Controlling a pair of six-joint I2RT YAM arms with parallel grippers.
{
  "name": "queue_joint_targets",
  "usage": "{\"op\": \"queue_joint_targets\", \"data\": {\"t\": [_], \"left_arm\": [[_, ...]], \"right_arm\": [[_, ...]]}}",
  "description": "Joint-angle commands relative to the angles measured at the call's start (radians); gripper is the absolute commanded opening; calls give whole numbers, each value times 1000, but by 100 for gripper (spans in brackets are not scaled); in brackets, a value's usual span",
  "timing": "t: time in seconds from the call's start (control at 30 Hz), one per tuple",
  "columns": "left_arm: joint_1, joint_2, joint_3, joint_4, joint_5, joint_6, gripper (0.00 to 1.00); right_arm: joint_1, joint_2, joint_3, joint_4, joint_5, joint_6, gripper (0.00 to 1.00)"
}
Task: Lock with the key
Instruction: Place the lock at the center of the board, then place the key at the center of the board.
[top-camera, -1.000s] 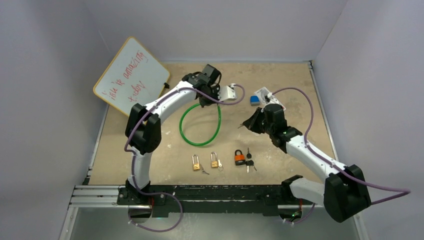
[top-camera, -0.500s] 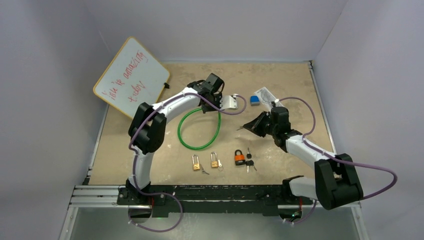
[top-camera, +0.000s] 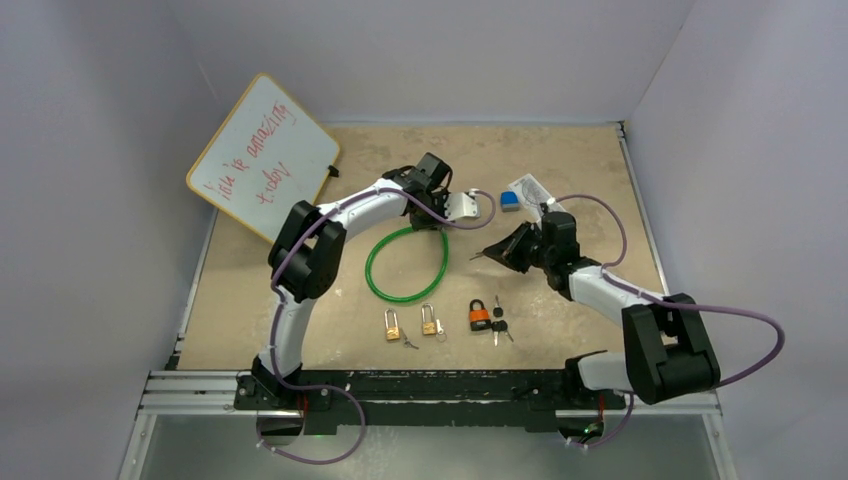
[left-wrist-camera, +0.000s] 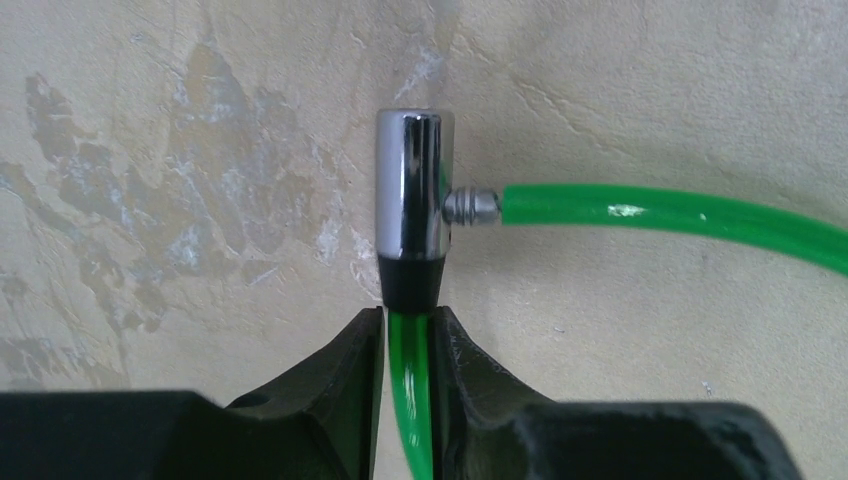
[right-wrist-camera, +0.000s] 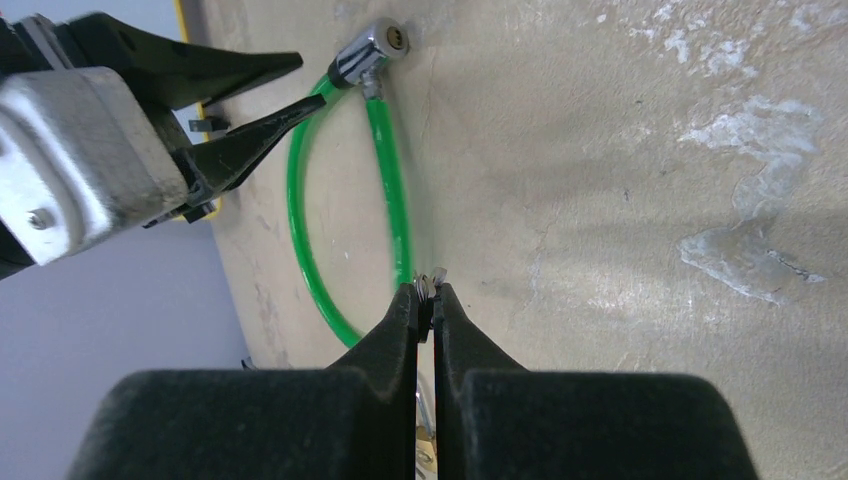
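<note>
letting go of the green cable (left-wrist-camera: 660, 212) w/ left end effector (left-wrist-camera: 405, 330), fingers opening around it, right under the chrome lock head (left-wrist-camera: 413, 195). it's down on the counter (top-camera: 560, 160), far-centre, loop trailing back toward the near edge. cable's other end w/ metal ferrule apparently plugged into the side of the head, so loop prob. closed already.

carrying a small key (right-wrist-camera: 424, 281) in right end effector (right-wrist-camera: 425, 295), fingers pressed nearly together, only the tip poking out. aimed roughly at the lock but well apart from the keyhole (right-wrist-camera: 397, 40) on the head's end face.

progress est.: lock grabbed + set down, key in hand, approach not finished. left to do: line up key w/ keyhole, insert, turn, check it holds. can't tell blade orientation, too small.

ignoring the brass padlocks (top-camera: 391, 325) & orange padlock (top-camera: 480, 316) near the front edge, lying w/ own keys beside.
</note>
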Motion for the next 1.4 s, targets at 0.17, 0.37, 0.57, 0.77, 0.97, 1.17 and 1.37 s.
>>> {"op": "queue_joint_targets", "data": {"t": [0.17, 0.37, 0.57, 0.77, 0.97, 1.17, 1.37], "left_arm": [[3, -16, 17, 78, 1, -46, 42], [53, -186, -90, 212, 85, -231, 52], [133, -553, -475, 567, 175, -534, 56], [155, -927, -757, 684, 199, -780, 59], [156, -1250, -979, 644, 118, -954, 62], [157, -1417, -1014, 447, -36, -1046, 68], [156, -1429, -973, 316, -85, -1105, 68]], "right_arm": [[-4, 36, 43, 45, -42, 6, 0], [-5, 144, 118, 57, -80, -32, 0], [-4, 279, 247, 49, -99, -84, 5], [-2, 447, 391, -16, -172, -126, 7], [1, 507, 461, -119, -194, -195, 15], [3, 461, 463, -223, -148, -281, 44], [3, 237, 422, -307, 16, -361, 63]]}}
